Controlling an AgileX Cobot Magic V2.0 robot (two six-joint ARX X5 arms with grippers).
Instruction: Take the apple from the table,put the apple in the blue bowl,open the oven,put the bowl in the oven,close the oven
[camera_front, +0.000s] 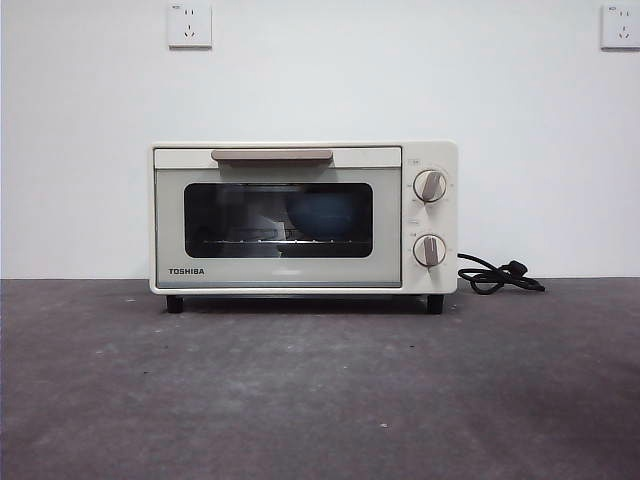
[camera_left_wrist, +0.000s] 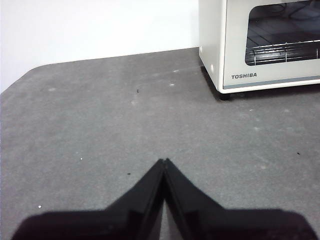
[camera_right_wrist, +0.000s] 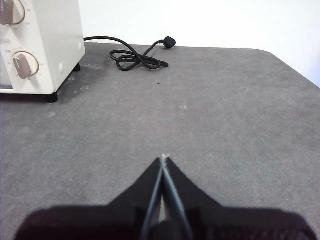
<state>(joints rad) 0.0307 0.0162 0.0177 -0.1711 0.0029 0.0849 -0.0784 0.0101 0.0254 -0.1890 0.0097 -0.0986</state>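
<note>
With oven (camera_front: 303, 218) door closed, left hand (camera_left_wrist: 164, 161), right hand (camera_right_wrist: 163, 157) pinched together, empty.

Dark grey table (camera_front: 320, 400) with a rough, mottled surface, flecked with pale specks. Standing on it toward the back, on short black feet, the cream-white oven (camera_front: 304, 218), door shut. Just beside the oven's knob side, lying on the tabletop, a coiled black cord (camera_front: 500, 276).

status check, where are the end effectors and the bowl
Left end effector and right end effector shut, empty, over bare table. Blue bowl inside oven, door closed. Nothing in the way.
</note>
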